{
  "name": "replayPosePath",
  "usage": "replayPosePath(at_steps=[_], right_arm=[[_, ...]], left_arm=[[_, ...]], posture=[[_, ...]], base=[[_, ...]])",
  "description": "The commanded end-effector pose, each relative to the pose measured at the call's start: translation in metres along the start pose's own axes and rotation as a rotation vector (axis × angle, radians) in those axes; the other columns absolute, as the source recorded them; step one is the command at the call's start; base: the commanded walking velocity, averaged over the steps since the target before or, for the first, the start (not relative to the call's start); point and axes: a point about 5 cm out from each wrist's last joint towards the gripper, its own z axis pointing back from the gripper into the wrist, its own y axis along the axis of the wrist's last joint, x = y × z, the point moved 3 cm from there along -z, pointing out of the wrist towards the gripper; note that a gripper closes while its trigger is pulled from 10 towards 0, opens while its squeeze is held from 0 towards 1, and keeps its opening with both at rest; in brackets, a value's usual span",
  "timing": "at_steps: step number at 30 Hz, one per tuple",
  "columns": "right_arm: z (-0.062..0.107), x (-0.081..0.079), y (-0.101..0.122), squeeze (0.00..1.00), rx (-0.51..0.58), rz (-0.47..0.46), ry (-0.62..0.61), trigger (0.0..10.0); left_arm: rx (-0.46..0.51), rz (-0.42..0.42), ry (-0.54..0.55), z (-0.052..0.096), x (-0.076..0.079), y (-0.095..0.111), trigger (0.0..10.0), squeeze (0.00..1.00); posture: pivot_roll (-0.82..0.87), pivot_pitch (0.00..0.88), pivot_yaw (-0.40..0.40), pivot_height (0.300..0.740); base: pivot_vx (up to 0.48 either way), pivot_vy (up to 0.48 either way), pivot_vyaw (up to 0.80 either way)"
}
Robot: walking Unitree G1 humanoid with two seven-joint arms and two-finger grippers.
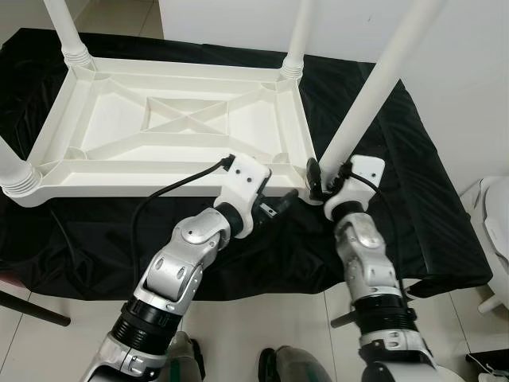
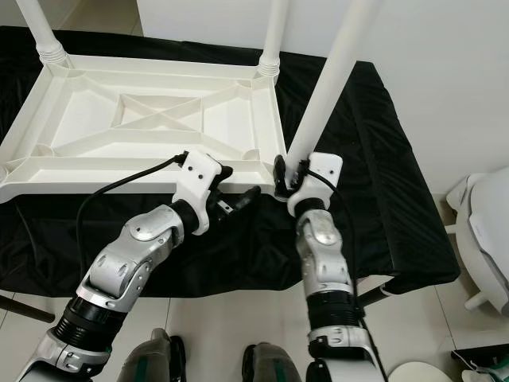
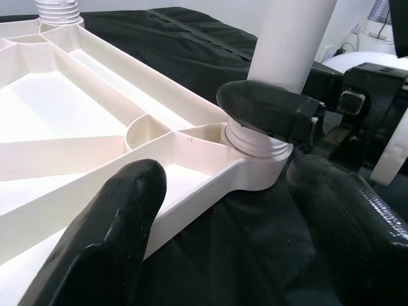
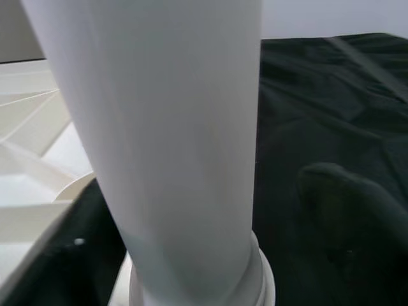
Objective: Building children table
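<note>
A white plastic children's table lies upside down on a black cloth. Three of its legs stand at the far left, far right and near left corners. The fourth leg rises tilted from the near right corner, its ribbed collar seated in the socket. My right gripper is open, with one finger on each side of this leg's base. My left gripper hovers open just in front of the same corner, holding nothing.
The black cloth drapes over the low surface and its front edge. A white rounded object stands on the tiled floor at the right. A white wall runs behind. A dark bar crosses the floor at the lower left.
</note>
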Motion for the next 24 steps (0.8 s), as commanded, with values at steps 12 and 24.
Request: replayPosePath(at_steps=[12, 24], right_arm=[[-0.008, 0.007, 0.017, 0.0, -0.038, 0.118, 0.469, 10.0], [-0.021, 0.006, 0.001, 0.0, -0.164, 0.208, 0.635, 4.6]], left_arm=[[0.0, -0.01, -0.016, 0.001, 0.0, 0.0, 10.0, 0.0], [-0.005, -0.017, -0.013, 0.008, 0.0, 0.001, 10.0, 0.0]], posture=[[-0.1, 0.028, -0.073, 0.74], [-0.05, 0.039, -0.084, 0.74]], base=[[0.0, 0.0, 0.0], [0.0, 0.0, 0.0]])
